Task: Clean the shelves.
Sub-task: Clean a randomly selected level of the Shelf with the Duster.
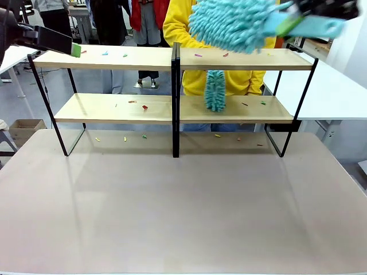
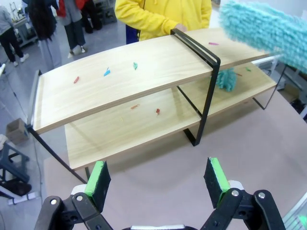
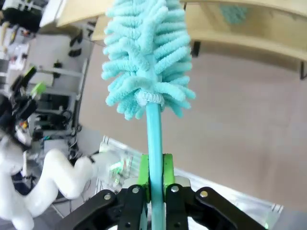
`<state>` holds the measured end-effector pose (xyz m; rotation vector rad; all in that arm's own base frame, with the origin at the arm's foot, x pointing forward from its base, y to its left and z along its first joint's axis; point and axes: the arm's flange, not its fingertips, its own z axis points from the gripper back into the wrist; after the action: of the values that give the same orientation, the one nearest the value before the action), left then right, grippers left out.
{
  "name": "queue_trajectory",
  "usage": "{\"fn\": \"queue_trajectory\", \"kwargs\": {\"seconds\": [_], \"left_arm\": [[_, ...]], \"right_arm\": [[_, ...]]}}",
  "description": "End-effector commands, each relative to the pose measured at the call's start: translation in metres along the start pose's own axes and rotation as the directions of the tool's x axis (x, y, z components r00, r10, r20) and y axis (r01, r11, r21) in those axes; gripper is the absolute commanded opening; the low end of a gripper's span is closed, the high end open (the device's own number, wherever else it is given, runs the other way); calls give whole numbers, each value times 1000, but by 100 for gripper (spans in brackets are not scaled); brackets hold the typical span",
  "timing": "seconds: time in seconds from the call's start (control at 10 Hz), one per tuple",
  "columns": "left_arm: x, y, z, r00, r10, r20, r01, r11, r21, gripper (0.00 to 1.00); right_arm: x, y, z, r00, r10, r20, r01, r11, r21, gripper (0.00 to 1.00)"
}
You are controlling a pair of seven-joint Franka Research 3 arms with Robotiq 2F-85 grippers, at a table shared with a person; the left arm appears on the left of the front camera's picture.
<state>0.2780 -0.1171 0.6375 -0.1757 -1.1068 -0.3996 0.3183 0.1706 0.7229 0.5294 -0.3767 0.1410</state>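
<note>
Pale brown table [image 1: 172,217] sits nearest. L gripper [image 2: 158,179] hangs over it by the left end of the rack, green pads wide apart, nothing between them. R gripper [image 3: 154,173] is squeezed tight on the thin blue stick of a fluffy teal duster [image 1: 232,23]. Its fluffy head is up by the top board, right of the middle post; can't tell if it touches the wood. Shelves [image 1: 114,58] stand across the far part of the table: 2 long wood boards in a thin black frame. Little coloured bits [image 1: 144,107] lie on both boards & on the table under them. A 2nd teal duster [image 1: 215,90] is at the low board, right half. Behind stands a person in a yellow top [image 1: 175,26], w/ more ppl farther back.
</note>
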Motion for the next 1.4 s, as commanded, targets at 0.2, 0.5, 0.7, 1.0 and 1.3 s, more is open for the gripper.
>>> {"fn": "queue_trajectory", "kwargs": {"seconds": [0.2, 0.5, 0.7, 1.0, 1.3], "left_arm": [[0, 1, 0, 1000, 1, 2, -1, 1000, 2, 100], [0, 1, 0, 1000, 1, 2, -1, 1000, 2, 100], [0, 1, 0, 1000, 1, 2, -1, 1000, 2, 100], [0, 1, 0, 1000, 1, 2, -1, 1000, 2, 100], [0, 1, 0, 1000, 1, 2, -1, 1000, 2, 100]], "right_arm": [[42, 7, -54, 997, -8, 82, 17, 993, -115, 13], [57, -16, -82, 995, -59, 77, 69, 989, -134, 13], [59, -26, -83, 992, -88, 92, 102, 982, -156, 13], [61, -40, -82, 990, -121, 75, 133, 976, -174, 13], [64, -44, -73, 989, -131, 66, 142, 968, -206, 13]]}}
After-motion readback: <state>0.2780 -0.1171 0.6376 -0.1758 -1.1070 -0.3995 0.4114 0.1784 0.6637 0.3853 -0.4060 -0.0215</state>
